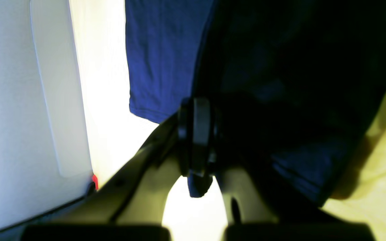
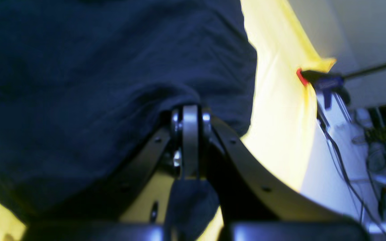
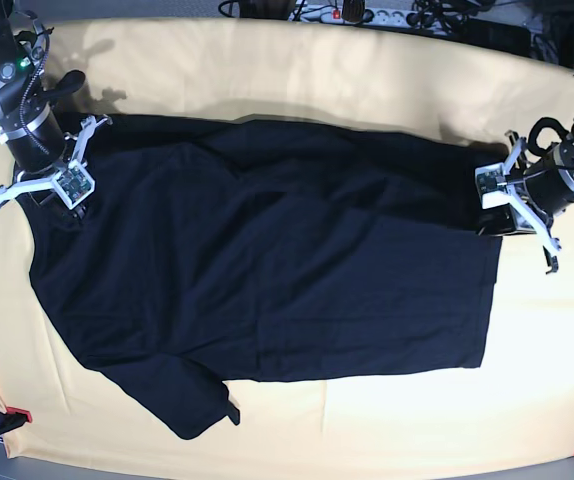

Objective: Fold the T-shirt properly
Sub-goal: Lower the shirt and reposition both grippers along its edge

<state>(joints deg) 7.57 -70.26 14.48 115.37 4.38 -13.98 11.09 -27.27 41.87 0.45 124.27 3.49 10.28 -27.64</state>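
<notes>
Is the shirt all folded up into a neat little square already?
No, the T-shirt lies spread wide across the yellow table cloth, with one sleeve sticking out at the bottom.

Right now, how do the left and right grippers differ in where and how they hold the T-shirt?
The left gripper pinches the T-shirt at the base view's right edge, where the cloth ends straight; the right gripper pinches the opposite end, near a sleeve. The left arm reaches in sideways, the right from the far corner. Both are shut on cloth over the yellow table cloth.

hidden: left fingers (image 1: 196, 140) tips buried in T-shirt (image 1: 166, 60) | blurred: both wrist views
</notes>
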